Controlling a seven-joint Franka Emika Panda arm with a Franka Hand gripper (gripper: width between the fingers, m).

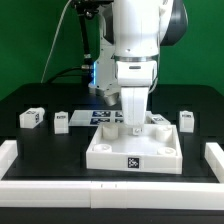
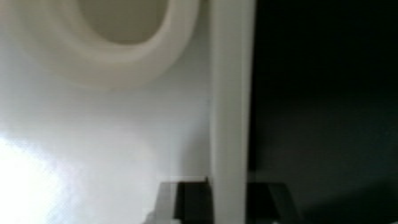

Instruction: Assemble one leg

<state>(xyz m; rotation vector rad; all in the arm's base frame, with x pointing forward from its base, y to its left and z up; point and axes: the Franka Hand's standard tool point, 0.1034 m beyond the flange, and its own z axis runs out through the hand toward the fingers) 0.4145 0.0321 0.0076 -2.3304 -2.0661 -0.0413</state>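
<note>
The large white square panel (image 1: 133, 148) lies on the black table with a tag on its front wall. My gripper (image 1: 133, 119) is down at the panel's far rim. In the wrist view the gripper (image 2: 231, 205) straddles the panel's upright rim wall (image 2: 231, 100), with a dark finger (image 2: 187, 203) close on each side, so it looks shut on that wall. A round corner socket (image 2: 125, 25) shows beside the rim. Loose legs lie on the table: two at the exterior view's left (image 1: 32, 117) (image 1: 61, 121) and two at its right (image 1: 186, 120). None is in the gripper.
The marker board (image 1: 103, 116) lies behind the panel, partly hidden by the arm. White border rails run along the table's left (image 1: 8, 152), right (image 1: 214, 155) and front edges. A green wall stands behind.
</note>
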